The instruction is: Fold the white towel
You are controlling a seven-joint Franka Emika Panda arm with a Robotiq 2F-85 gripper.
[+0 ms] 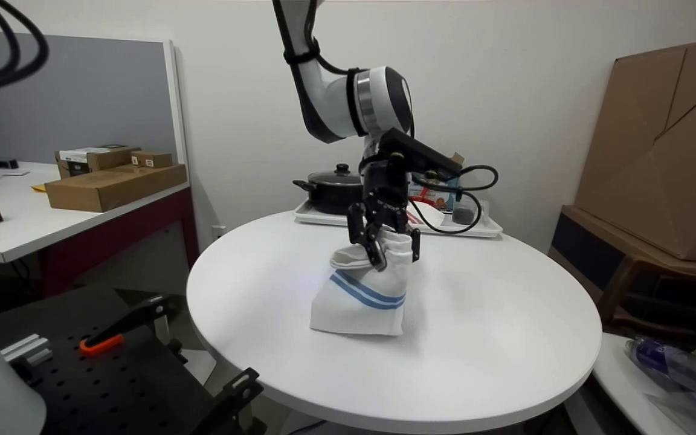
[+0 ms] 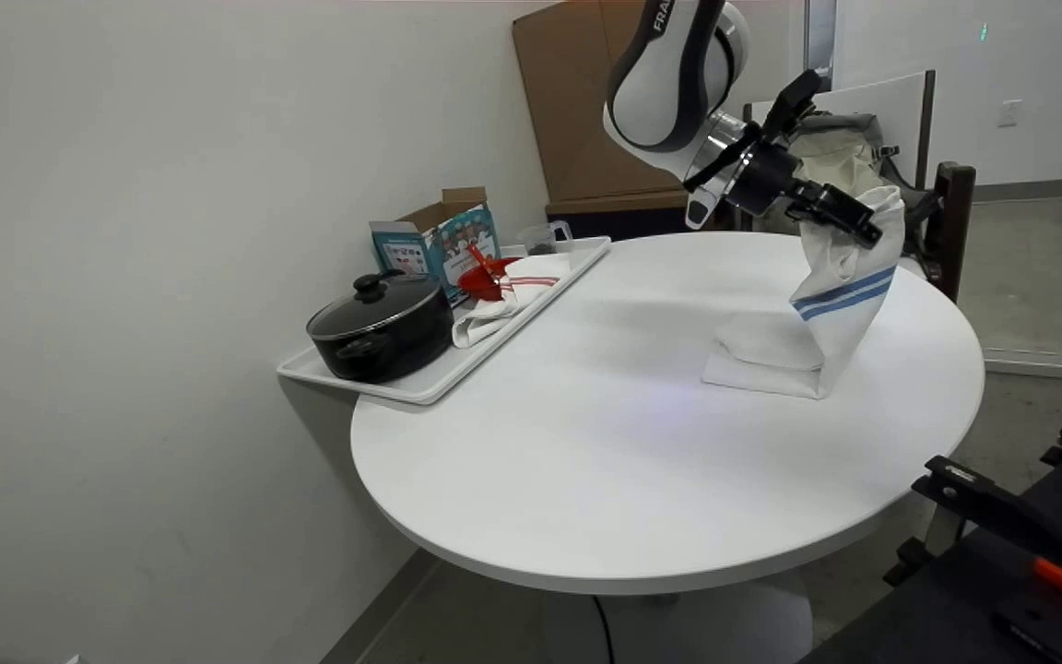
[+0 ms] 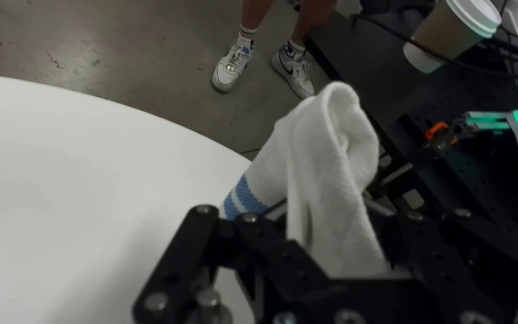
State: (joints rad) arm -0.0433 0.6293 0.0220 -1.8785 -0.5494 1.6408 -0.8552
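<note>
- On and above the round table (image 2: 632, 498), the white towel (image 2: 840, 323) is partly raised: its lower part rests on the surface in overlapping layers, while the part with 2 blue stripes (image 1: 367, 290) slants up to the gripper (image 1: 397, 257).
- Jaws: pinching the towel between them; a rounded fold of cloth stands out beyond them in the wrist view.
- Weight and feel: it looks thin, light and soft, so it should add hardly any load, and nothing about it suggests that it could break.
- Stiffness: almost none, by my judgement. Pushed, it would probably crumple; drawn sideways under slight tension, it should lie flat.
- Slip: the weave ought to hold well in a pinch, but the smooth table may let the resting layers slide along with any pull.
- Hold: the pinch seems to gather more than 1 layer in a bunch, likely good enough to carry a fold over, though poor for a neat edge. For another grasp, the middle of a free edge, or a corner, taken shallowly, looks best.
- Release: letting go only once the cloth is low over the table should keep the layers from dropping askew.
</note>
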